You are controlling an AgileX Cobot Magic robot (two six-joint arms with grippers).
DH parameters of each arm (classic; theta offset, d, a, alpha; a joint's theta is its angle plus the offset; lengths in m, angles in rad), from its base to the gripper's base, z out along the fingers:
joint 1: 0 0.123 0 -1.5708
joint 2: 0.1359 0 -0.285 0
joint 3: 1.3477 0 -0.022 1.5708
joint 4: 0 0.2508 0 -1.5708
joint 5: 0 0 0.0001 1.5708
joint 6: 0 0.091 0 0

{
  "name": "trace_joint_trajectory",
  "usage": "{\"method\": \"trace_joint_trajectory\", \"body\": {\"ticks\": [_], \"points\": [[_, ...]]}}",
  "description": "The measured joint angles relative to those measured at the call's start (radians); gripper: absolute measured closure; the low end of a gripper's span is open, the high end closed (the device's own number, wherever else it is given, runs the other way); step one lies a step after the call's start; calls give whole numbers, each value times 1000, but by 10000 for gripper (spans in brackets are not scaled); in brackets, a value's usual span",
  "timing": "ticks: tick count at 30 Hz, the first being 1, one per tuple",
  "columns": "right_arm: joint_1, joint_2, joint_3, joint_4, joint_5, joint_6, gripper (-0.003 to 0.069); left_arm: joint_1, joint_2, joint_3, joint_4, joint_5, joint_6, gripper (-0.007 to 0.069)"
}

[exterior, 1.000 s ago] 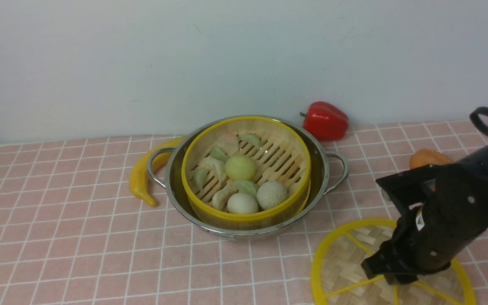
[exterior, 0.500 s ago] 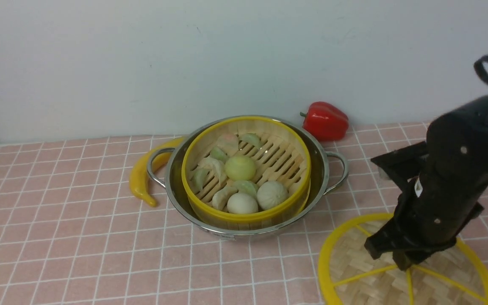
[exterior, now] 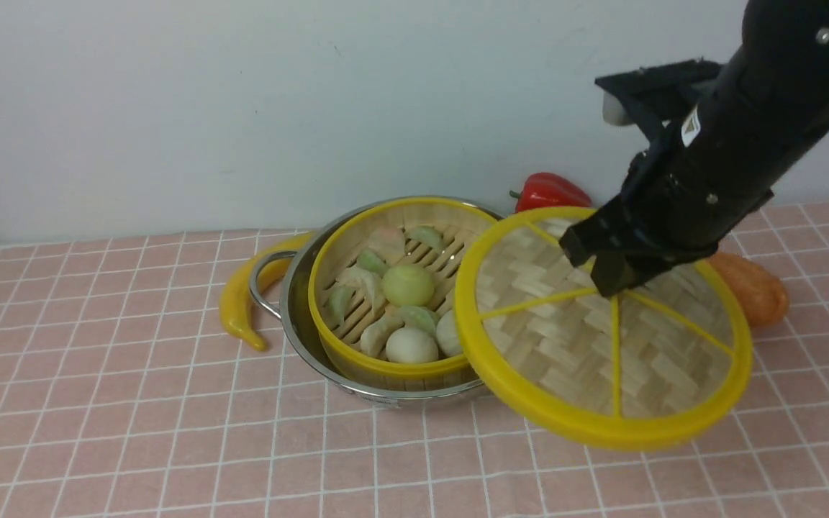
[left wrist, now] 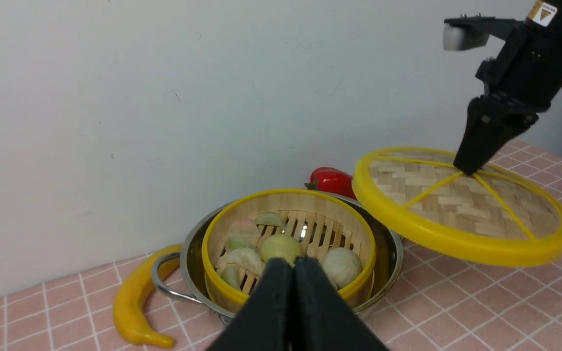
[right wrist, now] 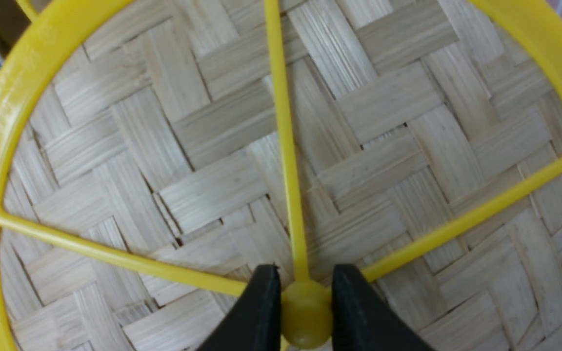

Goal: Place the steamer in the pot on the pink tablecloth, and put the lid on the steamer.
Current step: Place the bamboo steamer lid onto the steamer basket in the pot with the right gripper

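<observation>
The steamer (exterior: 414, 288), with pale buns and dumplings, sits inside the steel pot (exterior: 299, 316) on the pink tablecloth (exterior: 134, 403). My right gripper (exterior: 612, 277) is shut on the central hub of the lid (exterior: 587, 345) and holds it in the air, tilted, just right of the pot, its edge overlapping the steamer's right side. In the right wrist view the fingers (right wrist: 261, 312) pinch the yellow hub (right wrist: 305, 312). In the left wrist view my left gripper (left wrist: 293, 265) is shut and empty, well away from the steamer (left wrist: 286, 234) and pot (left wrist: 388, 253); the lid (left wrist: 456, 204) also shows there.
A yellow banana (exterior: 242, 302) lies against the pot's left handle. A red pepper (exterior: 547, 191) sits behind the pot by the wall. An orange vegetable (exterior: 756, 288) lies on the cloth at right, behind the lid.
My right gripper has lifted the lid off the cloth at front right and carried it up and left toward the pot. The steamer and pot have not moved.
</observation>
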Motion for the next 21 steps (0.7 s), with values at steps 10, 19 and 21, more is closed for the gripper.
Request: {"method": "trace_joint_trajectory", "body": {"ticks": [10, 19, 21], "points": [[66, 336, -430, 13, 0, -26, 513, 0, 0, 0, 4, 4, 1, 623], [119, 570, -698, 15, -2, -29, 513, 0, 0, 0, 6, 5, 1, 623], [119, 590, -708, 15, -2, -30, 513, 0, 0, 0, 6, 5, 1, 623]]}}
